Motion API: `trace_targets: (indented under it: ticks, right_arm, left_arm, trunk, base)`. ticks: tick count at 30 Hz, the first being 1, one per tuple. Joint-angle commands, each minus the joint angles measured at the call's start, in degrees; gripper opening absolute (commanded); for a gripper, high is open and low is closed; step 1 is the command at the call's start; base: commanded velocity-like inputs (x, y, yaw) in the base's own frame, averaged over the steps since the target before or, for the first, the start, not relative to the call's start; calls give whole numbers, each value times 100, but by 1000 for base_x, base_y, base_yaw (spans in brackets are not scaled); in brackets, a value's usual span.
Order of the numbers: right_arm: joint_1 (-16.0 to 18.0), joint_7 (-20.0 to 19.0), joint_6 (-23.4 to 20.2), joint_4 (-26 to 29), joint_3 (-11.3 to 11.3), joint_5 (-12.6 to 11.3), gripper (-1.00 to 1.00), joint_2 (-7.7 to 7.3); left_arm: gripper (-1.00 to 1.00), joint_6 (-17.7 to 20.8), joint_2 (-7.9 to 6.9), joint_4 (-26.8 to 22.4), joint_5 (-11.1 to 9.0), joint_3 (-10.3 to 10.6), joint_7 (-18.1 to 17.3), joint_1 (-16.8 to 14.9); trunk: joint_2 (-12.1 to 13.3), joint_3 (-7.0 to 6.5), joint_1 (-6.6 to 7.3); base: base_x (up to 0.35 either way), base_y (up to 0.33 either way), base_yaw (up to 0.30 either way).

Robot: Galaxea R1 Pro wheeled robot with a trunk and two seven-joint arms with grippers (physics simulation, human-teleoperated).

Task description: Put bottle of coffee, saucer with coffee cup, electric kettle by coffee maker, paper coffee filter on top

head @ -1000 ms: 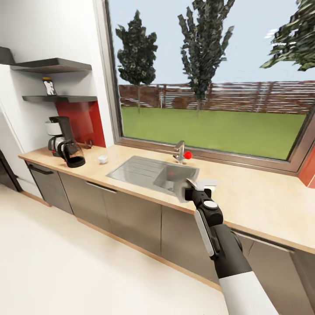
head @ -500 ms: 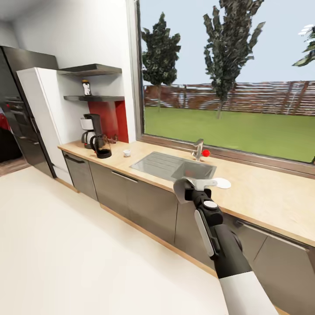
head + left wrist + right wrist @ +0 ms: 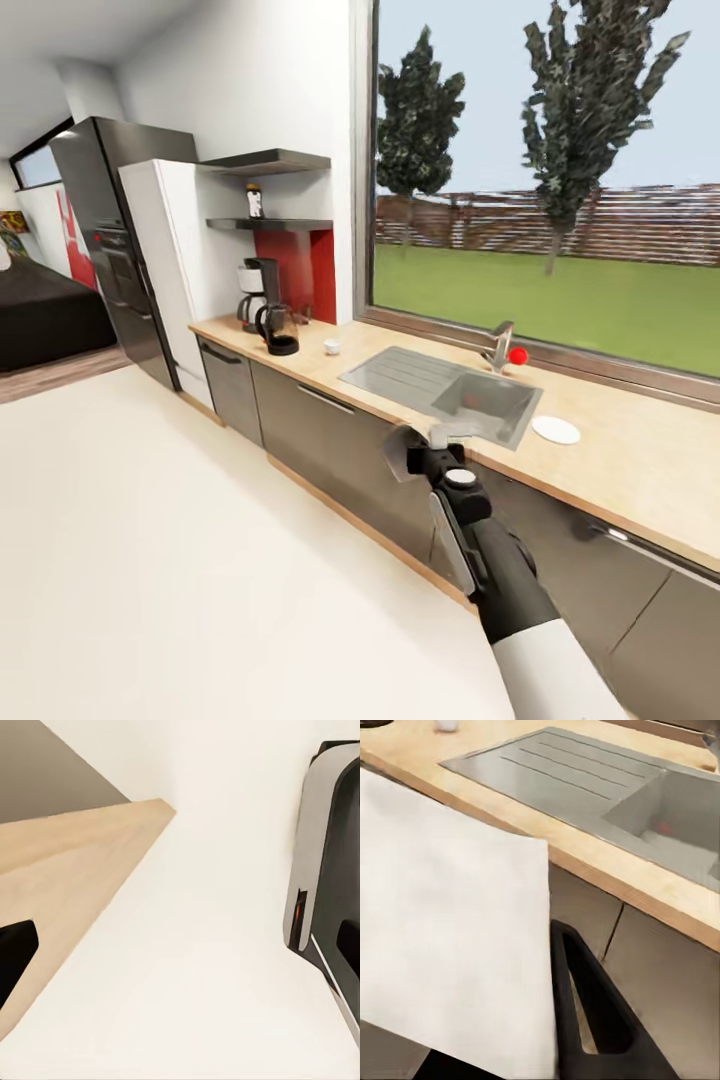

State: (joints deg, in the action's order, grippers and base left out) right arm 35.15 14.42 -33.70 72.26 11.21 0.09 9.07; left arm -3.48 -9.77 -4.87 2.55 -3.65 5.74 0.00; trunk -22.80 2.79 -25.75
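- The right claw (image 3: 425, 455) is pinching the paper coffee filter (image 3: 442, 922), a thin white sheet fanned wide off the fingers; I'd judge such a light grip on limp paper could slip or crease if it brushes the counter edge on the way.
- The coffee maker (image 3: 258, 292) stands far off at about ten o'clock from the claw, at the counter's left end, so a long carry is left; a swing of the arm could drag the filter over the sink (image 3: 440, 385).
- The electric kettle (image 3: 279, 330) sits just in front of the coffee maker, touching or nearly so; reaching the maker's top from this side risks knocking it.
- The coffee cup (image 3: 331, 346) stands alone on the counter (image 3: 620, 470), while the saucer (image 3: 556, 430) lies well apart at two o'clock from the claw, past the sink.
- The bottle of coffee (image 3: 255, 201) is up on the kitchen shelf (image 3: 268, 225).
- Left claw: I cannot tell its state.
- The room: pale floor, tall fridge (image 3: 120, 250) at the left, big window (image 3: 550, 180) onto lawn.
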Motion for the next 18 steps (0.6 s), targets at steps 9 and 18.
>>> trace_targets:
  ticks: [9,18]
  right_arm:
    - [1,36,-9,-2034,974,-9,-100,-8]
    - [0,25,1328,-5001,1031,-16,-100,-18]
  left_arm:
    - [100,-11,3,-2,54,-19,6,0]
    - [100,-12,8,-1,53,-15,6,0]
  trunk:
    - [-12,12,-4]
    - [-12,12,-4]
  base:
    - [0,0,273]
    - [0,0,92]
